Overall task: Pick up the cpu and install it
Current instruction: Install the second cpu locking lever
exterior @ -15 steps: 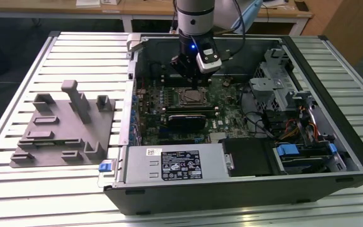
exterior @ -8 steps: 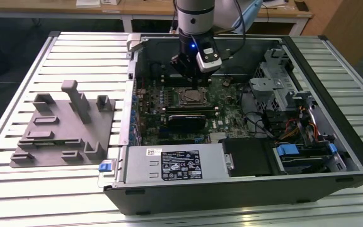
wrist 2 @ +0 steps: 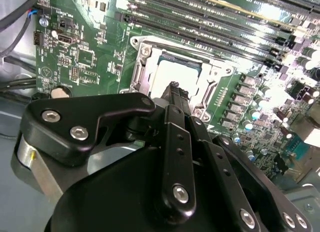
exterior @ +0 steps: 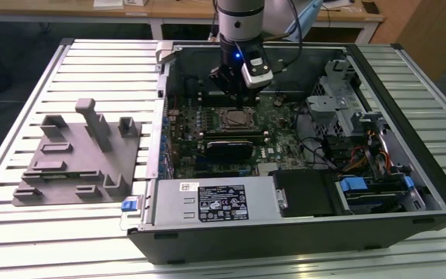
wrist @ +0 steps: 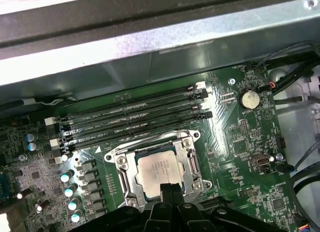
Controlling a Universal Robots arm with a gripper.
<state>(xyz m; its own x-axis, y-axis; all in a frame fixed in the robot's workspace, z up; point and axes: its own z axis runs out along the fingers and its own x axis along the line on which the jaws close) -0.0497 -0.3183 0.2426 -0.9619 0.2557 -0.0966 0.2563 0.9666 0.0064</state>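
The cpu [wrist: 159,171], a pale silvery square chip, lies flat inside the open metal socket frame [wrist: 121,168] on the green motherboard [wrist: 240,157]. In the second wrist view the cpu [wrist 2: 172,71] shows just past the black fingertips [wrist 2: 175,90]. My gripper [wrist: 170,188] hangs close above the cpu's near edge, its two fingers pressed together with nothing between them. In the exterior view the gripper [exterior: 238,97] stands inside the open computer case, just behind the socket with the cpu [exterior: 236,118].
Memory slots [wrist: 135,119] run beside the socket. A grey fixture block [exterior: 76,157] sits on the slatted table at the exterior view's left. The case walls [exterior: 161,116], power supply [exterior: 215,200], drive cage [exterior: 339,99] and cables [exterior: 362,157] crowd the board.
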